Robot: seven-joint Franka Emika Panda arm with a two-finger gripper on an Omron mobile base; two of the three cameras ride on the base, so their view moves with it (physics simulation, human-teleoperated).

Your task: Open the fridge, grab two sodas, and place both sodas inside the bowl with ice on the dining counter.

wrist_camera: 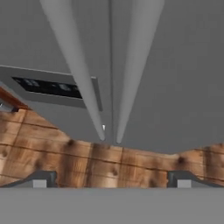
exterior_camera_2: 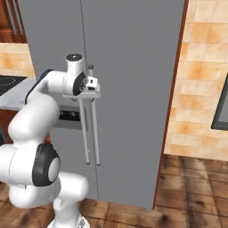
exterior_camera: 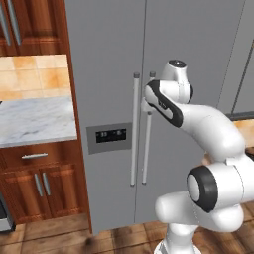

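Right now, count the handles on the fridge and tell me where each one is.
2. The left door handle and the right door handle stand upright side by side along the centre seam of the fridge, both doors shut.

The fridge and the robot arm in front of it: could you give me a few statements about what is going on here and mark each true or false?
1. Both doors of the fridge are shut. True.
2. The tool is clamped around a bottle. False: its fingers stand wide apart and hold nothing.
3. The dispenser panel sits on the left door. True.
4. The two handles run sideways across the doors. False: they run vertically, side by side along the seam between the doors.
5. The tool is near the top of the handles. True: in the right base view the hand is at their upper ends.
6. The floor is white tile. False: it is brown wood planks.
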